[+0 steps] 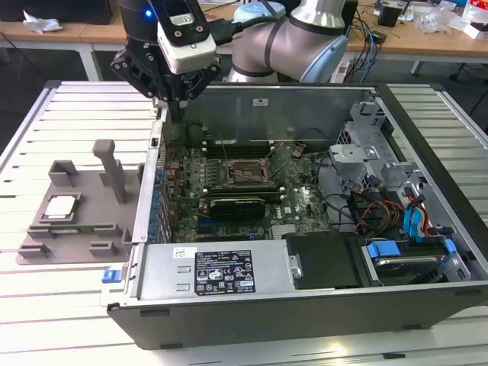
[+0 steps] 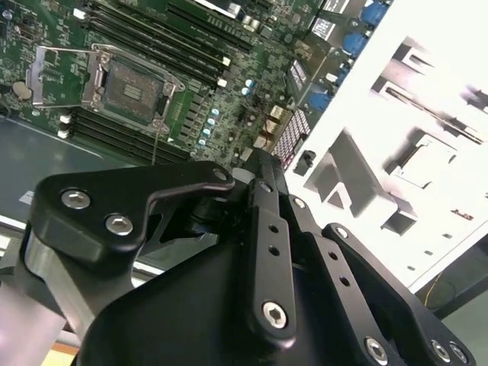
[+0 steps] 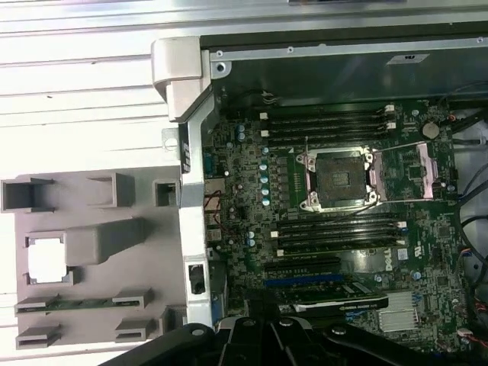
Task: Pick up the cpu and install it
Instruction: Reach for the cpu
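The cpu (image 1: 61,206), a small square chip with a pale silvery top, lies in a recess of the grey fixture plate (image 1: 84,229) outside the computer case, at the exterior view's left. The first wrist view shows the cpu (image 3: 47,259) as a bright square on the plate (image 3: 99,240). The motherboard socket (image 1: 248,172) stands open with its metal frame flipped up, and it is bare in both wrist views (image 3: 339,179) (image 2: 133,88). My gripper (image 1: 176,116) hangs above the case's wall nearest the plate, its fingers together and holding nothing, well apart from the cpu.
The open case (image 1: 305,305) holds the green motherboard (image 1: 297,206), a power supply (image 1: 221,271), cables and drive bays (image 1: 412,229). A tall grey post (image 1: 113,171) rises from the fixture plate. The case and plate rest on a slatted metal table (image 1: 61,305).
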Robot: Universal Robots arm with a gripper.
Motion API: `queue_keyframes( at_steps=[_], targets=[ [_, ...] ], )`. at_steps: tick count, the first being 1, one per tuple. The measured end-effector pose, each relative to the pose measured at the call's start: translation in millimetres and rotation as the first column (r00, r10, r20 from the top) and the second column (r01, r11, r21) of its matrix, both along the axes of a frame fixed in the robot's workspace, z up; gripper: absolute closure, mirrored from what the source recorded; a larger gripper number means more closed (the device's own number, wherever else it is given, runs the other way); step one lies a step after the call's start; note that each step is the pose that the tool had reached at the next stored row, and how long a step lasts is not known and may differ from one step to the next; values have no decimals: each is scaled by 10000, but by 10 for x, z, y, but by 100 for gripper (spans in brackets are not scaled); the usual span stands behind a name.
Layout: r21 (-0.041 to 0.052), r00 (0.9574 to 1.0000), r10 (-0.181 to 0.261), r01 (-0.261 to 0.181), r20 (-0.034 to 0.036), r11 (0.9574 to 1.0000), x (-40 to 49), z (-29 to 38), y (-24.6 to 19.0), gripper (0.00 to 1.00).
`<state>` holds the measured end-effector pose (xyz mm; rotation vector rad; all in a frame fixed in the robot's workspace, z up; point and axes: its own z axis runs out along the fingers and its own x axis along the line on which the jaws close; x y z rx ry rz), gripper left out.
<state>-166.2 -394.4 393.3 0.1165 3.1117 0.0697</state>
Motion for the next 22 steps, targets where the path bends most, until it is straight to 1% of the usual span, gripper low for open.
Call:
queue_keyframes(
  at_steps=[5,7,9,15,22],
  targets=[
    [0,10000,-1,1,11,10000,-83,0,7,89],
    [-1,10000,0,0,22,10000,-151,0,12,89],
    [0,10000,0,0,27,10000,-192,0,15,89],
    [0,10000,-1,1,36,10000,-391,-1,29,89],
    [1,10000,-1,1,37,10000,-552,-5,43,89]
  ],
)
